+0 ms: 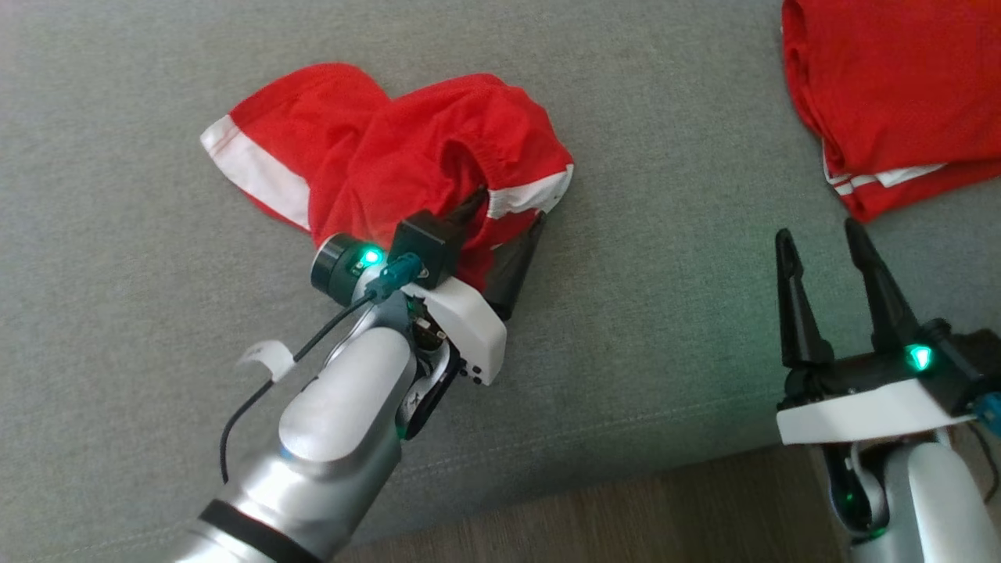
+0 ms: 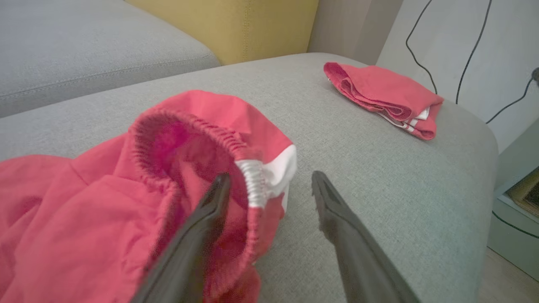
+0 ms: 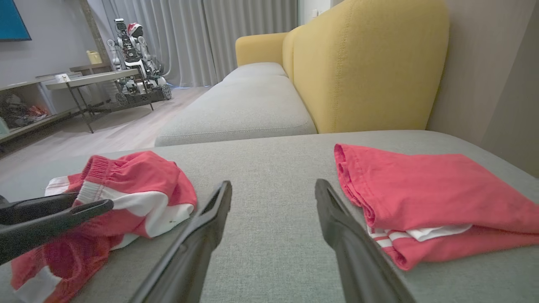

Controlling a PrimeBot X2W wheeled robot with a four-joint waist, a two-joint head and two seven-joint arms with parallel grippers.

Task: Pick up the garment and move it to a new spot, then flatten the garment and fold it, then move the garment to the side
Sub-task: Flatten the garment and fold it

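The garment (image 1: 391, 148) is a crumpled pair of red shorts with white side stripes, lying on the grey sofa seat (image 1: 665, 297). My left gripper (image 1: 508, 209) is open at its elastic waistband. One finger reaches inside the waist opening and the other stands outside to the right, over bare cushion. The left wrist view shows the waistband (image 2: 252, 176) between the open fingers of that gripper (image 2: 270, 176). My right gripper (image 1: 819, 231) hovers open and holds nothing at the lower right, above bare cushion, seen also in its own view (image 3: 273, 184). There the garment (image 3: 139, 185) lies to the left.
A second red garment (image 1: 899, 94), folded, lies at the seat's far right corner (image 3: 433, 193). The cushion's front edge meets wooden floor (image 1: 665, 508). A yellow backrest (image 3: 362, 63) rises behind. Cables (image 2: 463, 63) hang beyond the seat's right end.
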